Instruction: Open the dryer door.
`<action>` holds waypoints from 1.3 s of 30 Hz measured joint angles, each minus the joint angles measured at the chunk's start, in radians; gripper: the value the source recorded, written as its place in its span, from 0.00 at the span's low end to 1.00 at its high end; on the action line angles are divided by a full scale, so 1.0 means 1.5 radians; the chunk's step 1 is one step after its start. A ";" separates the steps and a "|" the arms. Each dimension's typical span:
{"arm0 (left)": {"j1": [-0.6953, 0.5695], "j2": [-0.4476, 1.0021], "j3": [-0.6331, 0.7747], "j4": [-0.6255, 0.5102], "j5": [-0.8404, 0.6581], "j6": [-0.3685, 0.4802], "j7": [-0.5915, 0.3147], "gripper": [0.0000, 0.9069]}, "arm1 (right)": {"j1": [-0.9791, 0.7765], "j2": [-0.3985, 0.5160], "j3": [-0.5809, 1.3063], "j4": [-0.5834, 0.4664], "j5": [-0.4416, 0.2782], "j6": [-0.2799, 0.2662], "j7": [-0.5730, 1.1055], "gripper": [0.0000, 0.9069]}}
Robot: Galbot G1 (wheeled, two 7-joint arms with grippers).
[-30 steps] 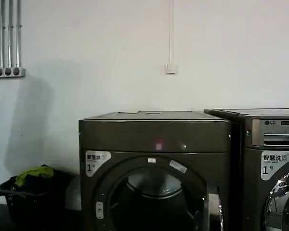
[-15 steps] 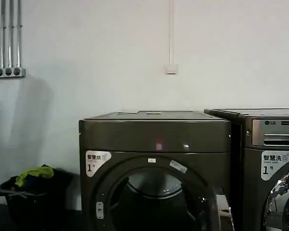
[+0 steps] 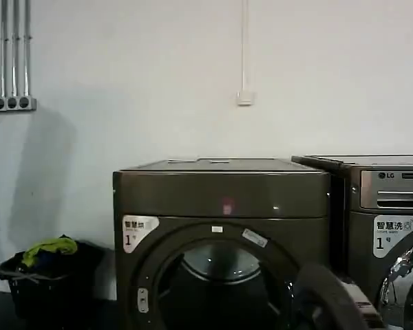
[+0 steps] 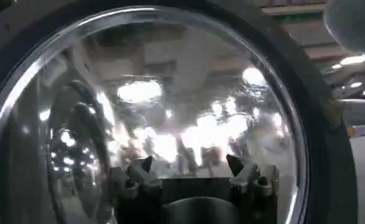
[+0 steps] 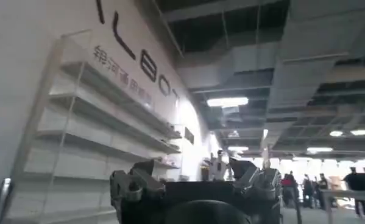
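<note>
Dryer [image 3: 220, 199] sits centre in head view, its opening uncovered and dark drum showing. Dryer door [image 3: 330, 299] is swung out to the right, edge-on at the bottom. In left wrist view the left gripper [image 4: 191, 167] has fingers spread wide, holding nothing; the door's chrome ring and tinted glass sit straight ahead of the fingertips [image 4: 147, 164], close, contact unclear. Right gripper [image 5: 191, 173] is open and empty, white shelving [image 5: 97, 122] beyond its fingers.

Ahead of me, a plain white wall [image 3: 158, 82] with a thin white conduit [image 3: 244, 41] dropping to a small switch box [image 3: 244, 97]. Grey pipes [image 3: 7, 48] at upper left; a dark laundry basket [image 3: 45, 278] below.
</note>
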 joint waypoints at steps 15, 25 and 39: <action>-0.027 -0.077 0.042 0.051 0.015 -0.003 -0.014 1.00 | -0.009 0.007 0.046 -0.059 -0.042 0.033 -0.016 1.00; -0.029 -0.115 0.051 0.076 0.019 -0.003 -0.014 1.00 | -0.018 0.002 0.055 -0.070 -0.038 0.034 -0.015 1.00; 0.021 -0.014 0.011 -0.030 0.013 0.009 -0.081 1.00 | -0.005 -0.015 0.033 -0.079 -0.039 0.032 -0.017 1.00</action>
